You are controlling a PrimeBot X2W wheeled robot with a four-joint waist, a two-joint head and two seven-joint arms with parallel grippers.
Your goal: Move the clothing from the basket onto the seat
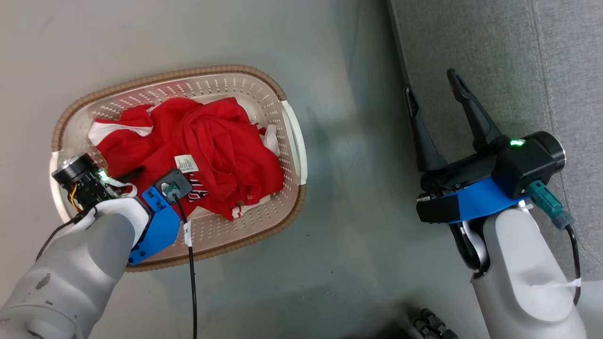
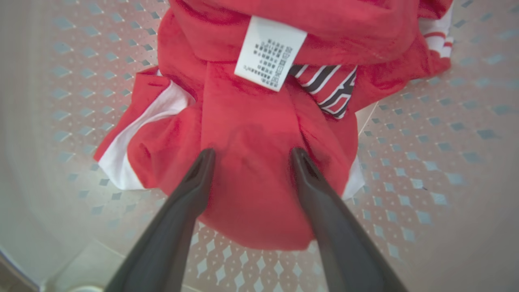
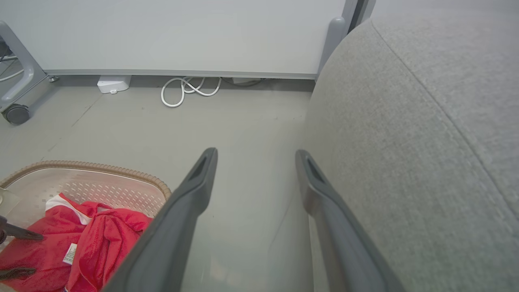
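Observation:
The clothing is a bright red heap with white trim and a white label, lying in the basket, which stands on the floor to my left. My left gripper reaches down into the basket. It is open, its fingertips straddling a fold of the red cloth without pinching it. My right gripper hangs open and holds nothing, at the left edge of the light-grey seat. In the right wrist view the seat rises on the right, with the basket and clothing at the lower left.
Grey floor lies between basket and seat. Far off along the wall are a coiled white cable, a small white box and a wheeled grey frame. A dark part shows at the head view's bottom edge.

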